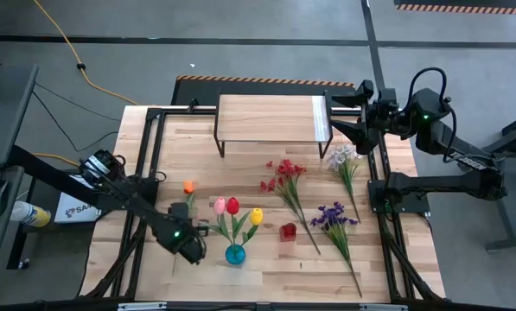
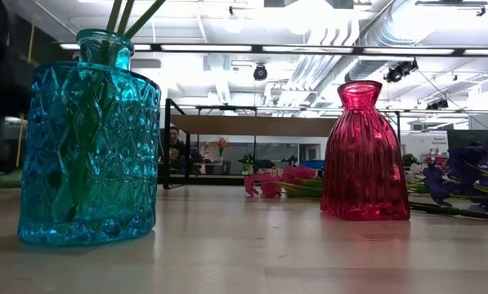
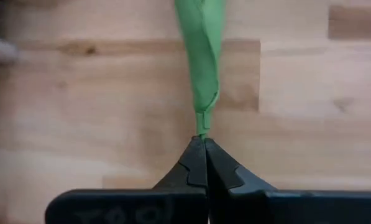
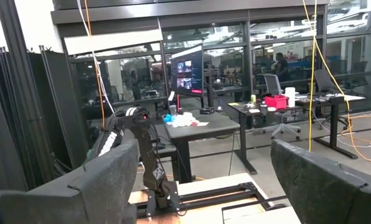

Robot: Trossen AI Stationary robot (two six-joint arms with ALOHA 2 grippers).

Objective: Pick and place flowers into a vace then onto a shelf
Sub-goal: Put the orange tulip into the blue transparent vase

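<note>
An orange tulip (image 1: 188, 187) lies left of the blue glass vase (image 1: 234, 254). My left gripper (image 1: 180, 214) stands just near of the bloom, shut on the tulip's green end (image 3: 202, 93). The blue vase (image 2: 88, 139) holds a pink, a red and a yellow tulip (image 1: 232, 206). A small red vase (image 1: 288, 231) stands to its right. Red (image 1: 283, 177), white (image 1: 344, 160) and purple (image 1: 335, 216) sprigs lie on the table. The shelf (image 1: 273, 121) stands at the far middle. My right gripper (image 4: 204, 180) hangs open and raised by the shelf's right end. My left gripper pinches the narrow tip of the tulip's green end (image 3: 202, 129) between the free ends of its two fingers. The fingers come steeply from above. The green part runs away from them toward the table's far edge; whether the tulip is clear of the table I cannot tell.
Black frame rails (image 1: 141, 173) run along the table's left and right sides. The red vase (image 2: 364, 155) and the loose sprigs fill the table's right half. Bare wood lies along the near edge (image 1: 283, 281).
</note>
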